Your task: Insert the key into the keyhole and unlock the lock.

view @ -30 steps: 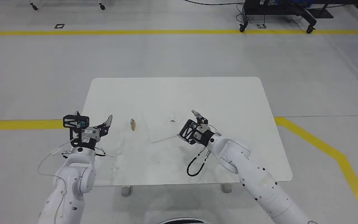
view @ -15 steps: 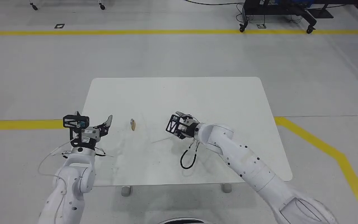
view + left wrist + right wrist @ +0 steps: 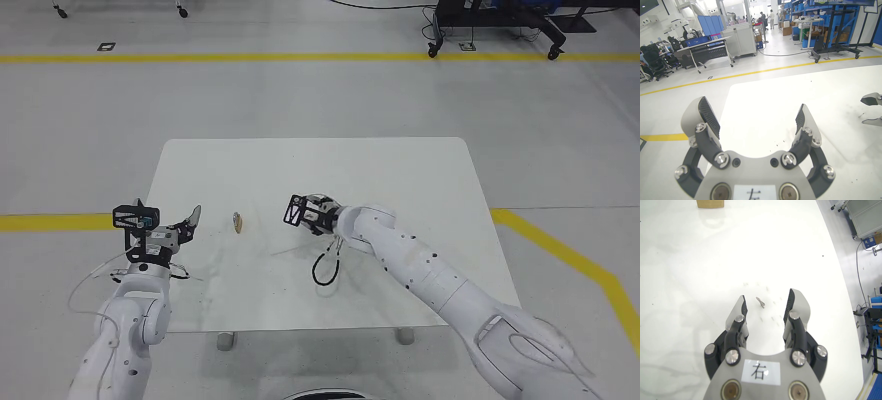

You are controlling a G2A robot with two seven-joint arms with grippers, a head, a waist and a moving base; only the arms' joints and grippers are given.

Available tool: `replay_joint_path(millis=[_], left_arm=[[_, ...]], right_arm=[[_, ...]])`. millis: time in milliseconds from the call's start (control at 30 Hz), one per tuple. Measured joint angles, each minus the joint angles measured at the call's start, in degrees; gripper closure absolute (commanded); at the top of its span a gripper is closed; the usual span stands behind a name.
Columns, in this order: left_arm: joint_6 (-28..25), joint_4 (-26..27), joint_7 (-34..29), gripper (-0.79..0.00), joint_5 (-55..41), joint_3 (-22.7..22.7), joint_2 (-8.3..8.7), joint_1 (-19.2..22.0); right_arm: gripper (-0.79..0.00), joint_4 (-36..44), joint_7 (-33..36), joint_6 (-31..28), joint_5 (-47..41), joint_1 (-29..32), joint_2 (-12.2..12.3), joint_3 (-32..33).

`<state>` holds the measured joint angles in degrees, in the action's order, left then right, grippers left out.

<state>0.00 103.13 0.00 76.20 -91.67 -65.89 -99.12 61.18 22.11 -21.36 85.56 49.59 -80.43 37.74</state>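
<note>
Small key [image 3: 760,302] flat on the white counter [image 3: 400,170], right hand [image 3: 768,296] poised over the key, fingers half open and closing, key in the gap touching neither, brass lock [image 3: 238,222] well apart from the key, left hand [image 3: 753,108] beyond, wide open.
</note>
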Motion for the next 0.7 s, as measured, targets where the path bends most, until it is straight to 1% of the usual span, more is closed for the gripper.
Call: replay_joint_path(millis=[33,67,100,167,200,267,300,333,367,533,700], left_arm=[[0.00,0.00,0.00,-0.785,0.00,0.00,0.00,0.00],[0.00,0.00,0.00,-0.785,0.00,0.00,0.00,0.00],[0.00,0.00,0.00,-0.785,0.00,0.00,0.00,0.00],[0.00,0.00,0.00,-0.785,0.00,0.00,0.00,0.00],[0.00,0.00,0.00,-0.785,0.00,0.00,0.00,0.00],[0.00,0.00,0.00,-0.785,0.00,0.00,0.00,0.00],[0.00,0.00,0.00,-0.785,0.00,0.00,0.00,0.00],[0.00,0.00,0.00,-0.785,0.00,0.00,0.00,0.00],[0.00,0.00,0.00,-0.785,0.00,0.00,0.00,0.00],[0.00,0.00,0.00,-0.785,0.00,0.00,0.00,0.00],[0.00,0.00,0.00,-0.785,0.00,0.00,0.00,0.00]], right_arm=[[-0.529,-0.92,-0.02,-0.09,-0.18,-0.45,-0.34,-0.34],[-0.526,-1.62,-0.10,-0.24,-0.38,-0.78,-0.59,-0.57],[-0.502,-2.36,-0.19,-0.41,-0.59,-1.13,-0.84,-0.77],[-0.382,-4.13,-0.54,-0.72,-1.22,-1.93,-1.41,-1.13],[-0.369,-4.88,-0.72,-0.85,-1.56,-2.23,-1.66,-1.25],[-0.271,-6.51,-1.26,-1.28,-2.38,-2.86,-2.19,-1.49],[-0.237,-7.14,-1.50,-1.46,-2.63,-3.11,-2.39,-1.59],[-0.142,-7.90,-1.79,-1.58,-2.84,-3.42,-2.65,-1.71],[0.000,-8.42,-2.01,-1.63,-3.02,-3.62,-2.82,-1.76],[0.000,-9.84,-3.22,-1.96,-3.53,-4.25,-3.30,-1.44],[0.000,-8.75,-3.95,-2.10,-2.74,-3.26,-2.81,-0.32]])
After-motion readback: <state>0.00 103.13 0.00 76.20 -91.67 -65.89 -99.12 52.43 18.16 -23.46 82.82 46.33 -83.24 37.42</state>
